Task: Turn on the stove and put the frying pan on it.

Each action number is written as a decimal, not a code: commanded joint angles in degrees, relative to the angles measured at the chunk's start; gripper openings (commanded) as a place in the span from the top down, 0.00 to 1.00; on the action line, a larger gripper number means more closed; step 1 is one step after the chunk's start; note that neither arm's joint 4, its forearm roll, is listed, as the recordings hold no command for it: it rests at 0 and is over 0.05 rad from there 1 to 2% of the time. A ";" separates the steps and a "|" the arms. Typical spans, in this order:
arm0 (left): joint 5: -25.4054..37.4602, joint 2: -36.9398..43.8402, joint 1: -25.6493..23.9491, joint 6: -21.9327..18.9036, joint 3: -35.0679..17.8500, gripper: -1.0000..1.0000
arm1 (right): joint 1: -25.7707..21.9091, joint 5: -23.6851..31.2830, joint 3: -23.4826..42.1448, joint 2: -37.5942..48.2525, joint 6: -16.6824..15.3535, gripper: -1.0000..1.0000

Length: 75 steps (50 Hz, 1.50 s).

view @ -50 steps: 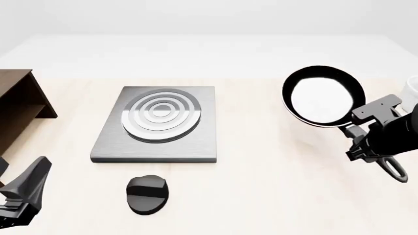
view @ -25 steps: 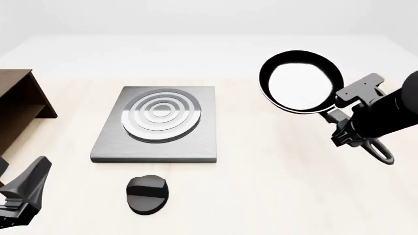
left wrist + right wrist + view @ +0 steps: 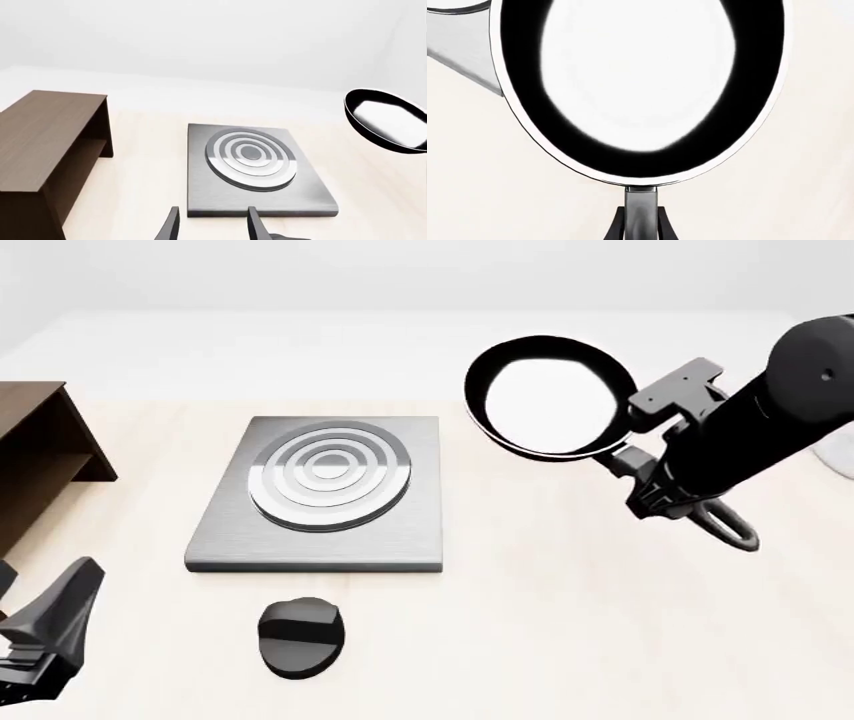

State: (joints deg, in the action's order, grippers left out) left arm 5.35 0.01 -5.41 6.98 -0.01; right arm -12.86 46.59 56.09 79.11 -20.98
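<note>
One pale wooden table (image 3: 534,620), white backdrop, brown shelf (image 3: 34,455) at left

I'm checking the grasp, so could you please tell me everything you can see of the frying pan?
The frying pan is small, round and black, with a glossy inside reflecting white. The right gripper is shut on its long black handle, whose loop end sticks out behind. It hangs in the air right of the stove, touching only the gripper.

Pale wooden table (image 3: 534,620), brown shelf (image 3: 47,145), white backdrop.
</note>
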 commanded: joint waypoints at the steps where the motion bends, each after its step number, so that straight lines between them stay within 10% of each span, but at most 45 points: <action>1: -0.40 0.00 -0.12 -0.26 0.00 0.00 | -4.81 3.35 4.12 0.59 3.14 1.00; 75: -1.14 0.00 0.09 -0.19 0.00 0.00 | -22.61 10.20 29.82 23.41 8.07 1.00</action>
State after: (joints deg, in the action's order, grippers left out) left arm 4.29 0.00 -5.42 6.69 0.00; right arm -34.25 55.95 80.86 99.81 -13.86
